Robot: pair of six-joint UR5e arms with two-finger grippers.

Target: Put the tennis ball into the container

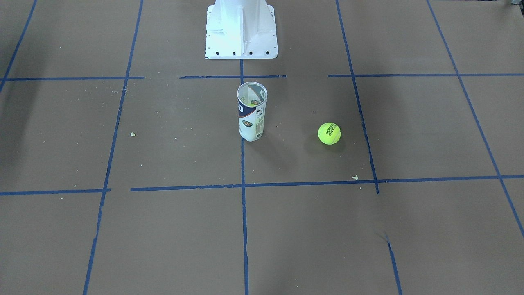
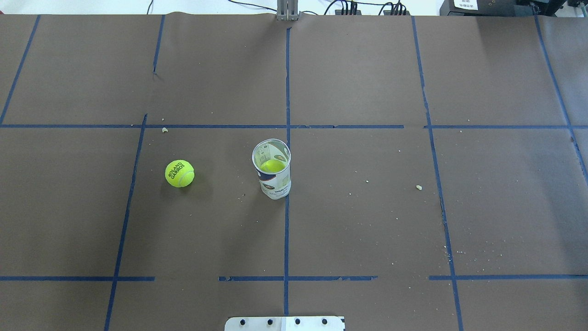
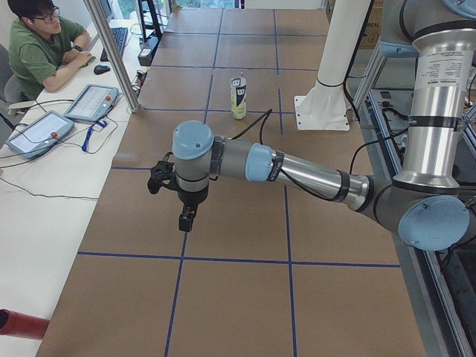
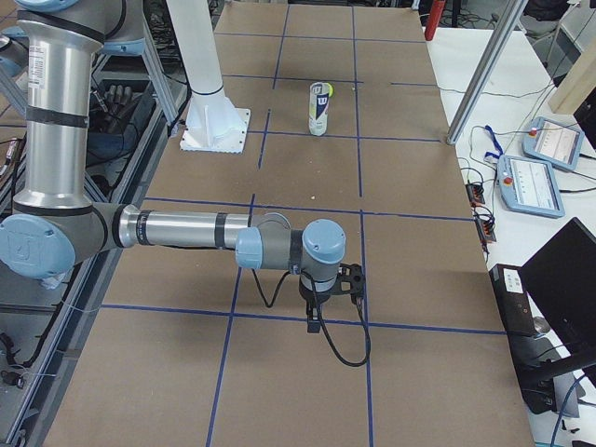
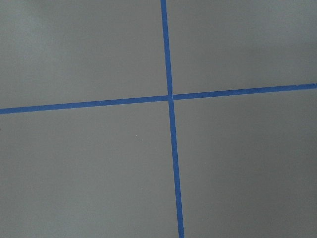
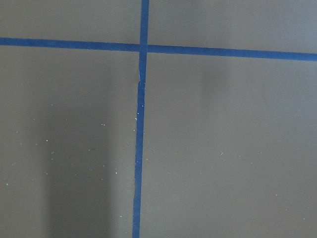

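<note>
The tennis ball [image 2: 179,173], bright yellow-green with dark lettering, lies on the brown table to the left of the container in the overhead view; the front-facing view also shows the ball [image 1: 329,133]. The container [image 2: 272,169] stands upright and open near the table's middle [image 1: 251,111], with something yellow-green showing inside it. My left gripper [image 3: 186,218] hangs over the table well short of the can [image 3: 238,97], seen only in the left side view. My right gripper [image 4: 315,319] hangs far from the can [image 4: 319,109], seen only in the right side view. I cannot tell either gripper's state.
The white robot base [image 1: 240,28] stands behind the can. Blue tape lines [image 2: 287,82] divide the brown table into squares, with small crumbs scattered about. An operator [image 3: 44,48] sits at a side desk with tablets. Both wrist views show only table and tape.
</note>
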